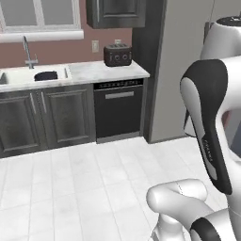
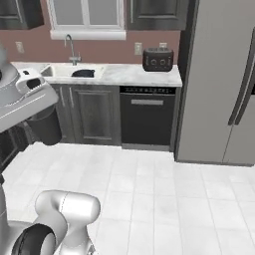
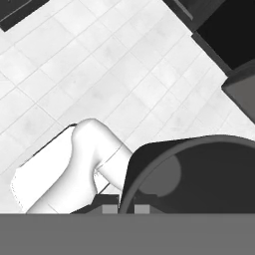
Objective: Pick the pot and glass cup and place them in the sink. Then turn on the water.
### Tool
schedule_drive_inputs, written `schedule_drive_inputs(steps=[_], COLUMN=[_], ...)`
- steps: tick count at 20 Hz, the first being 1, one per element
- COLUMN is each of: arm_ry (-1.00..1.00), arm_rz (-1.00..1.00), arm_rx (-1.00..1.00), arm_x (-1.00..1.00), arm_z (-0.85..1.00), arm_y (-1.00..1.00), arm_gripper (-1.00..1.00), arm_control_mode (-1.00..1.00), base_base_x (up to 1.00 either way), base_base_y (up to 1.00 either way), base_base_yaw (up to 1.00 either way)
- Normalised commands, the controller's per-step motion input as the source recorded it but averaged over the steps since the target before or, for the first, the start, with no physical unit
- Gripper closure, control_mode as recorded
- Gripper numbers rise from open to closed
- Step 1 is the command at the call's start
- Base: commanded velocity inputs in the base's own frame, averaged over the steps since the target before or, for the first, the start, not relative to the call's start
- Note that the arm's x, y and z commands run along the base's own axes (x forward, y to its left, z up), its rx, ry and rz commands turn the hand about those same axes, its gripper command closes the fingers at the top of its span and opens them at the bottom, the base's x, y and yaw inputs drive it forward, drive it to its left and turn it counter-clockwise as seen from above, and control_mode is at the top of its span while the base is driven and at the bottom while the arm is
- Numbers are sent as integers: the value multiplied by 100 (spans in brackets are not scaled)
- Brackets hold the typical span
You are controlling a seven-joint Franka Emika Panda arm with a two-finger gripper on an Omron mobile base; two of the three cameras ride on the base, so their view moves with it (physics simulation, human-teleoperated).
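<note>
Dark glass cup [image 3: 199, 174] gripped, gripper [image 3: 127, 209] clamped

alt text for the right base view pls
A dark tumbler-like cup hangs from the robot's hand at the left, above white floor tiles. Beyond, a dark pot sits in the white sink under a grey faucet, with a toaster further right.

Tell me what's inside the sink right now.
The wide dark pot sits in the sink, near the faucet. The sink's front wall covers its lower part, and its inside cannot be seen from here.
</note>
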Motion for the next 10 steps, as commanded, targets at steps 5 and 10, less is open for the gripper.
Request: schedule_drive_inputs(steps=[5,10], arm_ry=[0,0], arm_rz=[0,0], arm_rx=[0,0], arm_x=[0,0], arm_z=[0,0], arm_y=[0,0], arm_gripper=[100,100], arm_control_mode=[100,100], base_base_x=[99,81], base_base_y=[0,0], base_base_yaw=[-12,-22])
